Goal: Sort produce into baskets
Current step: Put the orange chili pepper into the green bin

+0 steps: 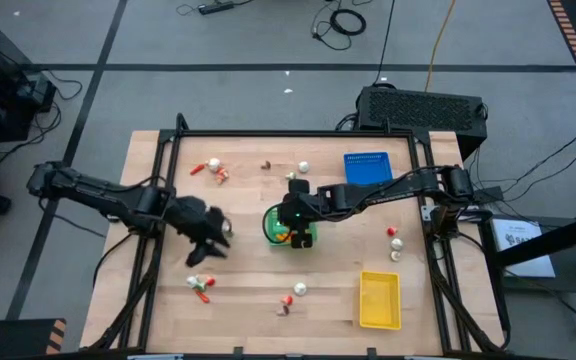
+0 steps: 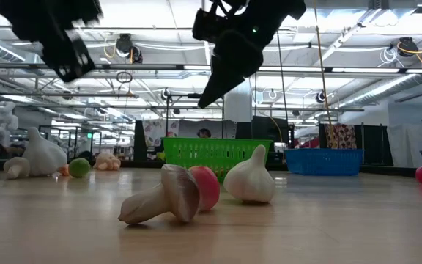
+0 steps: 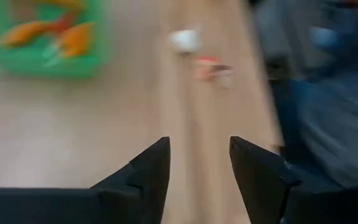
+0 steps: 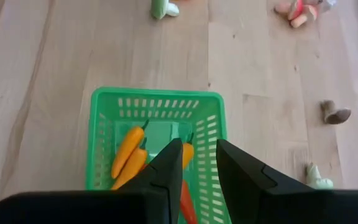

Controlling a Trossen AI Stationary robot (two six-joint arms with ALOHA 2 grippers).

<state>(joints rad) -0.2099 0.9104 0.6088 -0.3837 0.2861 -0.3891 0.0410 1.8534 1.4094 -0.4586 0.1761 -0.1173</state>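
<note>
Hovering over the green basket (image 4: pixel 157 134), right tool (image 4: pixel 197 163) parted, empty; left tool (image 3: pixel 197 163) parted, empty. Next: fetch loose produce (image 1: pixel 201 285).

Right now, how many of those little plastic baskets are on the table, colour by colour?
blue basket: 1
green basket: 1
yellow basket: 1
Total: 3 baskets
</note>
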